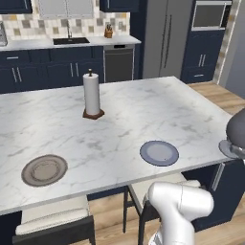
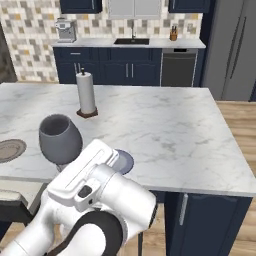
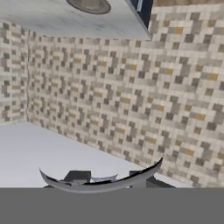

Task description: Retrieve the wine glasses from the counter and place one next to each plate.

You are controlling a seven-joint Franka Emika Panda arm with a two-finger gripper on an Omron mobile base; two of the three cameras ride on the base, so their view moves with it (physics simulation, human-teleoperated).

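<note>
Holding a wine glass in my gripper.
Fingers pinch it; blue plate sits just beside.

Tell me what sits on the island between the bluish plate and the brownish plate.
Nothing: in the left base view, only bare marble separates the bluish plate from the brownish plate. The paper towel roll stands farther back.

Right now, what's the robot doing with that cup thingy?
The robot is carrying a smoky-grey wine glass, upright, and the gripper is shut on it near the bottom. The glass is held just over the near edge of the big marble island. Two plates wait there: a bluish plate and a brownish plate. Neither has a glass standing beside it yet. A paper towel roll stands farther back.
</note>
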